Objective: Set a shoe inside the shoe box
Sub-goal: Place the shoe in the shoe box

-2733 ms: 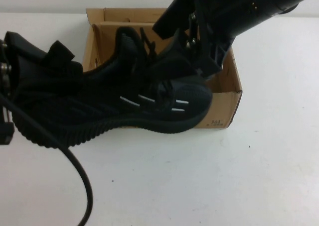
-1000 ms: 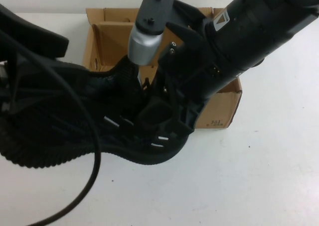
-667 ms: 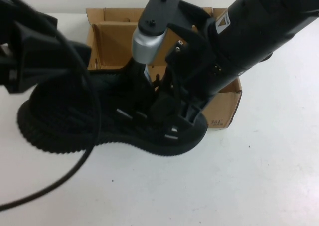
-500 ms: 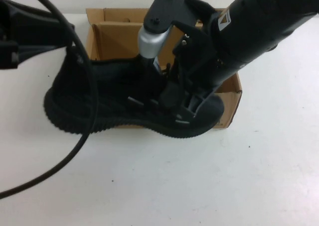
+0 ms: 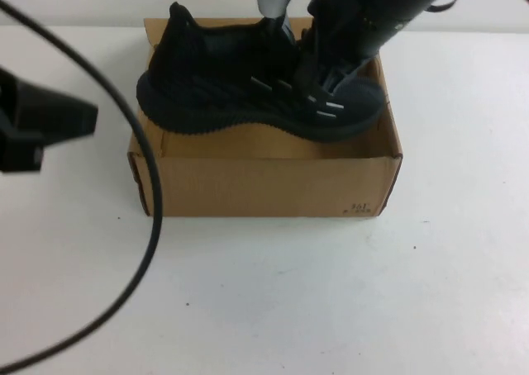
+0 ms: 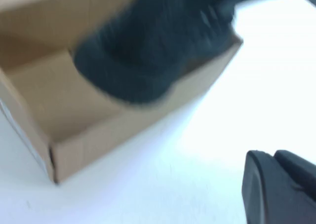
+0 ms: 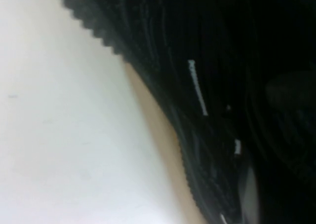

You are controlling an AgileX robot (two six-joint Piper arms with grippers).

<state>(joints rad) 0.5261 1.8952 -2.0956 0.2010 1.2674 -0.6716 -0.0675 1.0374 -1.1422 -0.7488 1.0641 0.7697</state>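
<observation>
Overhead, the right gripper [image 5: 318, 82] clamps the shoe [image 5: 248, 86] at its laces, above the open shoe box [image 5: 264, 181]. Well aside, the left gripper [image 5: 45, 127] hangs empty, its cable [image 5: 149, 226] looping beside the box; its fingers are shut.

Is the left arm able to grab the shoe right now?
Not right now: the left gripper is shut and sits out left of the shoe box, well away from the shoe, which the right gripper holds above the box.
</observation>
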